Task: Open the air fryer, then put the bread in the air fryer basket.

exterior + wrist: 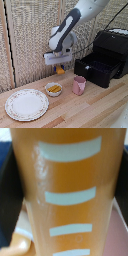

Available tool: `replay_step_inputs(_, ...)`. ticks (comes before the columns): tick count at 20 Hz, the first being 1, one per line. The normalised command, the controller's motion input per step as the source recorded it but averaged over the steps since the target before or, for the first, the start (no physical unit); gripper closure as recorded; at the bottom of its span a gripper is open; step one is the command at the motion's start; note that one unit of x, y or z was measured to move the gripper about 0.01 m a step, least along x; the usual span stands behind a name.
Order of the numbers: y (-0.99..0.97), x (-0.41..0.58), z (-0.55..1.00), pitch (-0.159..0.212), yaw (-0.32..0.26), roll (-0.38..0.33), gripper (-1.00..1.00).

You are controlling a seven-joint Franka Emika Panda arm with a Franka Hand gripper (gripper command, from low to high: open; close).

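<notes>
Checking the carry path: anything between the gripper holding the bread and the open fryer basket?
Only open air in the exterior view. The gripper, shut on the bread, hangs above the table; the basket is to the exterior view's right. The pink cup stands lower.
</notes>
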Motion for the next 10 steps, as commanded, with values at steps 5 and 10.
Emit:
replay_step_inputs(5, -0.34, 0.01, 0.93, 0.093, -0.159, -0.027, 1.0)
replay_step_inputs(10, -0.7, 0.0, 0.73, 0.075, -0.148, 0.008, 1.0)
